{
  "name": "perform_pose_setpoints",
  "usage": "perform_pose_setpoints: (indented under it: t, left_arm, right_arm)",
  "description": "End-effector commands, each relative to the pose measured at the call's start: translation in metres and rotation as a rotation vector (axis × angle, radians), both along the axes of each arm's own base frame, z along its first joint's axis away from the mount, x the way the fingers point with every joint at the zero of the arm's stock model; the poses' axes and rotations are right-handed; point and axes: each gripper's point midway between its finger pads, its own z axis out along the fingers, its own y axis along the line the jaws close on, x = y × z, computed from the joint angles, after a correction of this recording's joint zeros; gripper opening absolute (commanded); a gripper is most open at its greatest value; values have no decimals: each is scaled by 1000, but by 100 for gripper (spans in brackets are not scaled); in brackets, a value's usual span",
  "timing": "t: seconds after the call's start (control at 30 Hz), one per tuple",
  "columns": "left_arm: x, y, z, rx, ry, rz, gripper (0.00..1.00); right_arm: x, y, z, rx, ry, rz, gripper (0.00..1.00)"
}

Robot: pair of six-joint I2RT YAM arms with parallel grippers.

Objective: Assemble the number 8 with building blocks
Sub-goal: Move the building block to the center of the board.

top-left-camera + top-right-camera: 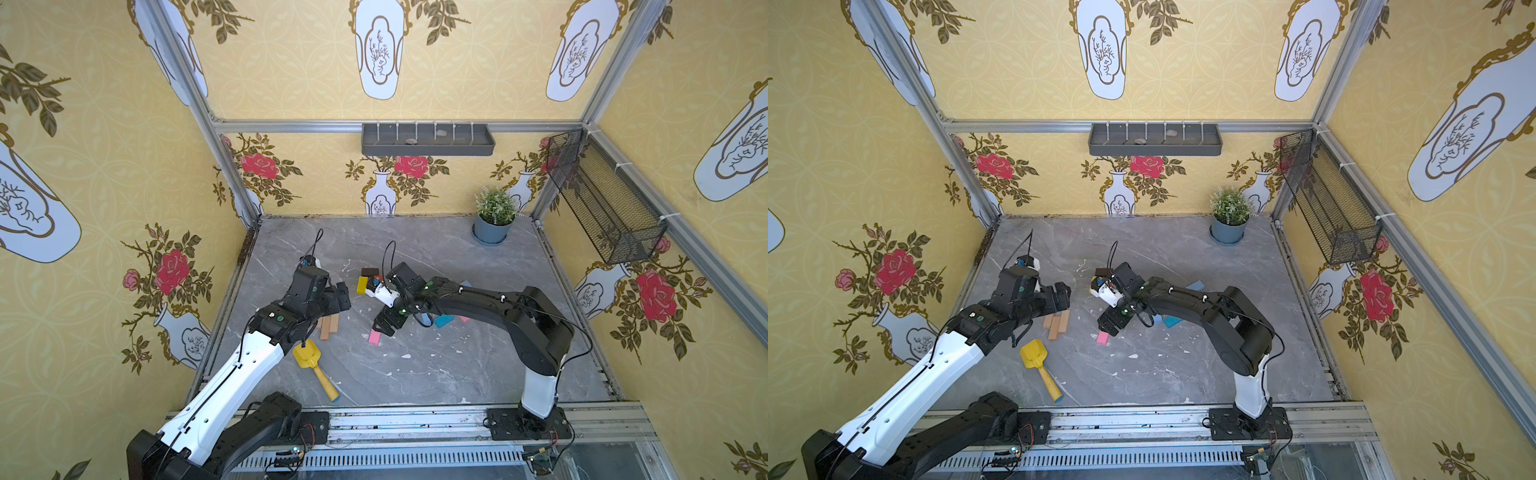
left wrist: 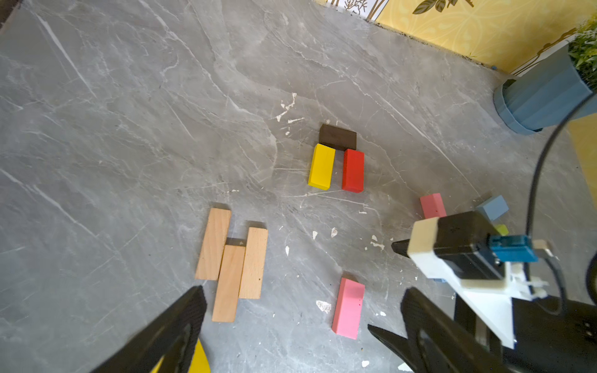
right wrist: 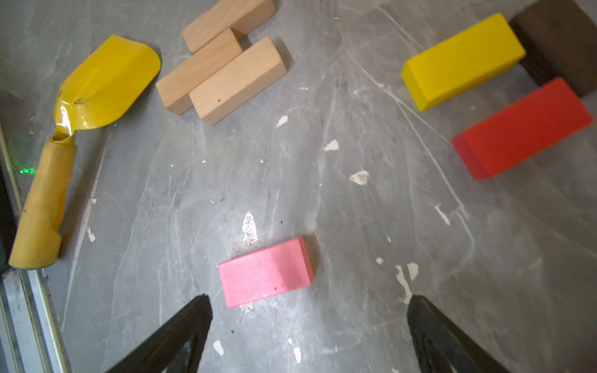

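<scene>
Three plain tan building blocks [image 2: 231, 264] lie side by side on the grey table. A yellow block [image 2: 321, 166] and a red block [image 2: 352, 170] lie parallel, with a dark brown block [image 2: 337, 137] across their far ends. One pink block [image 3: 265, 273] lies alone, and my right gripper [image 3: 310, 298] is open just short of it, holding nothing. My left gripper [image 2: 303, 292] is open and empty, above the table between the tan blocks and the pink block [image 2: 349, 308]. A second pink block [image 2: 432, 205] and a light blue block [image 2: 492, 206] lie behind the right wrist. A teal block [image 1: 444, 321] shows under the right arm.
A yellow toy shovel [image 1: 309, 359] lies near the front left, close to the tan blocks [image 1: 328, 326]. A potted plant [image 1: 492, 228] stands at the back right corner. Walls close the table on three sides, with a metal rail along the front.
</scene>
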Motion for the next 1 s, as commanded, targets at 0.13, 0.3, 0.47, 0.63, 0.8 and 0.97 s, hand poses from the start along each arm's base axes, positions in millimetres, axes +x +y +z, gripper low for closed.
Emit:
perform_pose_setpoints:
  t: [0.13, 0.3, 0.47, 0.63, 0.8, 0.97]
  left_arm:
    - [-7, -1, -10, 36, 31, -56, 98]
    - [-8, -2, -15, 35, 38, -60, 98]
    - [-7, -3, -19, 36, 45, -62, 98]
    - [-8, -2, -22, 39, 51, -63, 98]
    - [-8, -2, -24, 41, 54, -62, 98]
    - [-8, -1, -26, 48, 57, -58, 98]
  right_arm:
    - [-19, 10, -24, -79, -33, 156, 98]
    - [-22, 10, -28, -84, -44, 191, 97]
    - [-25, 9, -40, -120, -29, 203, 98]
    - [-29, 9, -49, -150, -35, 214, 100]
    - [-27, 6, -58, -190, -41, 201, 92]
    - [-28, 3, -64, -225, -50, 170, 85]
